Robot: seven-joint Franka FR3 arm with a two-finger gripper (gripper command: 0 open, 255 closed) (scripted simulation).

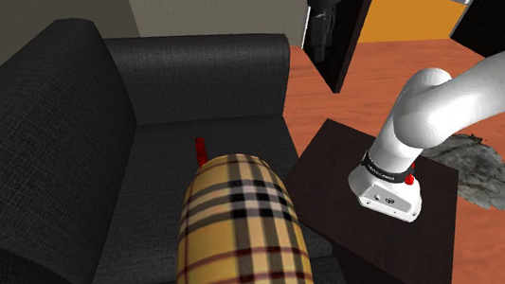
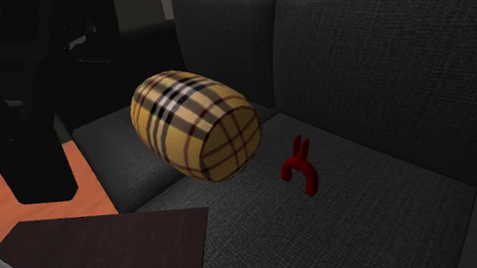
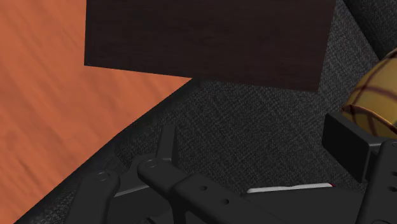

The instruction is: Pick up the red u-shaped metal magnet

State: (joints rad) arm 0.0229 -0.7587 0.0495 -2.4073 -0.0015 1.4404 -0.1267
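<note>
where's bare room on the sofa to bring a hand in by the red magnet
Widest bare patch: seat cushion on the second exterior view's right of the red magnet, bordered by the backrest. Seat in front of the magnet is bare too. Crowded: the narrow gap between magnet and plaid bolster.

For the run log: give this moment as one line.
red magnet: on sofa seat beside plaid cushion, untouched | arm: above sofa seat's front edge, beside dark box | grasp: not started
</note>
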